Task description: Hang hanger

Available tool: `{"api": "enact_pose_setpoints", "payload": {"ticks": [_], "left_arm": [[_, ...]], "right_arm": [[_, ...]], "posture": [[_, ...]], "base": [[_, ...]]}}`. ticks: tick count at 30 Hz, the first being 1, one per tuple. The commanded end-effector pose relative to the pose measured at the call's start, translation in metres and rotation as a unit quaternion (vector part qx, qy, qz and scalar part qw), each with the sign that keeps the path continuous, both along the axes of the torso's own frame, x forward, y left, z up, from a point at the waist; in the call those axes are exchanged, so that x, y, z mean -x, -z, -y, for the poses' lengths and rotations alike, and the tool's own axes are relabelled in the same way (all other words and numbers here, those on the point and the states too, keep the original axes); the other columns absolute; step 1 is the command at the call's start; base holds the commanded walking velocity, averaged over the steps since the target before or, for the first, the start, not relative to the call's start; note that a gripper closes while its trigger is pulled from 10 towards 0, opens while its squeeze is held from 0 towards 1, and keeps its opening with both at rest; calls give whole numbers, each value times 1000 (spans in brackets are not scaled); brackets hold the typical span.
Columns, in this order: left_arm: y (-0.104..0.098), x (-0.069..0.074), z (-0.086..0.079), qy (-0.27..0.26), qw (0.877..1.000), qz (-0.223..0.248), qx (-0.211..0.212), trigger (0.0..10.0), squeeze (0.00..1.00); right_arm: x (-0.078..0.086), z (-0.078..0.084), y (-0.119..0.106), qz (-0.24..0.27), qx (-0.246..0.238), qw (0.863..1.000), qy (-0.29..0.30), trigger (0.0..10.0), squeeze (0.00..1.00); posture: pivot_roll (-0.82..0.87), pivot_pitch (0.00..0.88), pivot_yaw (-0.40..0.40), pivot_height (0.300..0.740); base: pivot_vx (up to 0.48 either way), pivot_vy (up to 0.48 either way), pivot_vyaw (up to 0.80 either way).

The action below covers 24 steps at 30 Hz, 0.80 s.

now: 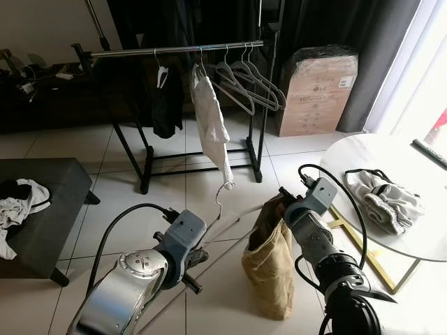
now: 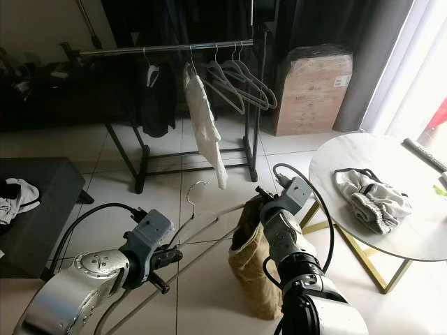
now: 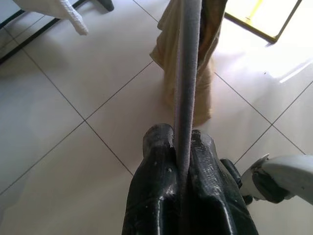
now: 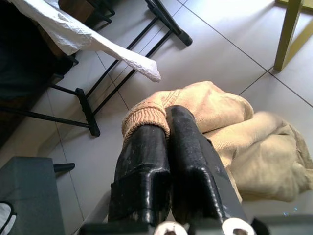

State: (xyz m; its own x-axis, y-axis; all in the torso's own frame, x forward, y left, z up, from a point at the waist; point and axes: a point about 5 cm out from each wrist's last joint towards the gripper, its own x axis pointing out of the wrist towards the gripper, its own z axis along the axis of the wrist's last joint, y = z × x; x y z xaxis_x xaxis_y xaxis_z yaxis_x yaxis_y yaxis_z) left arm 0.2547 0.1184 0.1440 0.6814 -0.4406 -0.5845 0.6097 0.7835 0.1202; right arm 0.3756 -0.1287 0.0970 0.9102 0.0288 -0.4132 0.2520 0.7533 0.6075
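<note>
A grey hanger (image 1: 225, 218) slants up from my left gripper (image 3: 182, 133), whose fingers are shut on its bar. Its metal hook (image 1: 222, 190) stands free above the floor, below the white garment. A tan sweater (image 1: 269, 269) droops from my right gripper. My right gripper (image 4: 166, 116) is shut on the sweater's ribbed edge (image 4: 145, 116) at the top of it. The clothes rail (image 1: 174, 49) stands further back. It carries a black garment (image 1: 167, 105), a white garment (image 1: 209, 122) and several empty hangers (image 1: 251, 84).
A round white table (image 1: 349, 150) with yellow legs stands to the right, with a grey garment (image 1: 384, 199) on it. A wrapped cardboard box (image 1: 318, 94) sits behind it. A dark bench (image 1: 56, 188) with clothes (image 1: 17, 202) is on the left. Tiled floor lies between me and the rail.
</note>
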Motion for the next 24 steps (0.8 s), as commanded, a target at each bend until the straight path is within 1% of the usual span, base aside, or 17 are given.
{"api": "enact_pose_setpoints", "payload": {"ticks": [1,3,4,9,10,12,15,18,19,20,22,23,24], "left_arm": [[1,-2,-2,-6,1000,2,9,10000,0],[2,-1,1,0,1000,-1,19,10000,0],[2,0,3,6,1000,-5,29,10000,0],[5,0,5,8,999,-8,37,10000,0],[7,0,6,19,999,-15,43,10000,0],[8,5,8,45,997,-24,51,10000,0],[6,12,9,67,995,-39,61,10000,0],[7,17,5,83,994,-46,47,10000,0],[8,19,-1,87,994,-49,36,10000,0],[8,19,-1,87,994,-49,36,10000,0],[9,19,-15,76,996,-44,13,10000,0],[9,19,-15,76,996,-44,13,10000,0],[9,19,-19,74,996,-41,2,10000,0]], "right_arm": [[-3,-3,-7,18,-8,1000,-7,10000,0],[-4,-6,-8,20,-9,1000,-16,10000,0],[-4,-10,-9,23,-8,999,-31,10000,0],[-5,-19,-14,37,-18,998,-55,10000,0],[-5,-25,-17,45,-17,996,-81,10000,0],[-4,-30,-19,58,4,992,-115,10000,0],[-5,-32,-22,74,19,988,-137,10000,0],[-5,-30,-22,73,37,987,-139,10000,0],[-5,-27,-20,66,43,988,-131,10000,0],[-5,-27,-20,66,43,988,-131,10000,0],[-5,-21,-18,63,59,988,-127,10000,0],[-5,-21,-18,63,59,988,-127,10000,0],[-4,-20,-17,63,60,988,-131,10000,0]], "posture": [[4,138,24,740],[3,138,24,740],[3,138,24,740],[2,134,22,740],[1,131,21,740],[0,128,20,740],[1,122,21,740],[3,117,22,740],[6,115,21,740],[6,115,21,740],[10,111,21,740],[10,111,21,740],[12,110,22,740]], "base": [[0,0,0],[0,0,0],[0,0,0],[0,0,0],[0,0,0],[0,0,0],[0,0,0],[0,0,0],[0,0,0],[0,0,0],[0,0,0],[0,0,0],[0,0,0]]}}
